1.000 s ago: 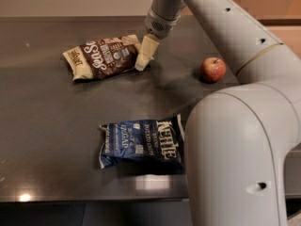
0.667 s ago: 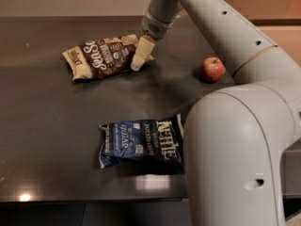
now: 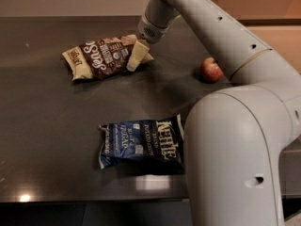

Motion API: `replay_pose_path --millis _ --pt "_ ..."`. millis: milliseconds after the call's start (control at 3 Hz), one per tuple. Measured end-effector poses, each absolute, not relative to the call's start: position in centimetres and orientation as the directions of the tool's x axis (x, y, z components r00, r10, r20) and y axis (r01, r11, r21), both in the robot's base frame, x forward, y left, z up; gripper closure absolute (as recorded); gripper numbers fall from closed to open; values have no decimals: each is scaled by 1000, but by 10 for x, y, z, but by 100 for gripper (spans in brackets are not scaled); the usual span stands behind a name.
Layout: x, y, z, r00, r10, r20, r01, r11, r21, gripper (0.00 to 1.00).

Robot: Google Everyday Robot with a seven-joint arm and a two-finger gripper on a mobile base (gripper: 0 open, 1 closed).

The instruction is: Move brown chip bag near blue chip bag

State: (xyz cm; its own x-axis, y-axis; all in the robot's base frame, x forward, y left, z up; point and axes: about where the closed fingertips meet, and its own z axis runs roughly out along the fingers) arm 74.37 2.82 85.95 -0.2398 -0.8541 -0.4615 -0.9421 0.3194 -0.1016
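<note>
**Gripper at brown bag's right end; blue bag low centre**

Desk [image 3: 47,140]: dark and glossy, fills most of the frame. Far edge runs along the top, near edge along the bottom, with glare spots by the near edge.

Arm [image 3: 235,140]: pale grey and bulky. It takes up the right side, rising from lower right to top centre, then angling down to the left.

Blue chip bag [image 3: 141,145]: navy with white "Kettle" lettering. Lies flat at lower centre, close to the near edge. Its right end meets the arm's big segment in the frame.

Brown chip bag [image 3: 101,55]: dark brown middle, cream-tan ends, large white lettering, crinkled. Lies flat at upper left, slightly tilted, well apart from the blue one. Bare desk runs between the two bags and to the left of both.

Apple [image 3: 211,70]: red, right of centre, close by the arm.

Gripper [image 3: 135,56]: cream tip down at the brown bag's right end, overlapping it. Cannot tell whether it is open or closed.
</note>
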Motion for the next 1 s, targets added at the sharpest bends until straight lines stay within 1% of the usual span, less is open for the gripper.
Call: replay_pose_path --millis 667,1000 --pt "752 18 858 -255 -846 -468 -933 343 -110 64" --pt "737 17 867 -221 -872 -437 -946 300 -121 87"
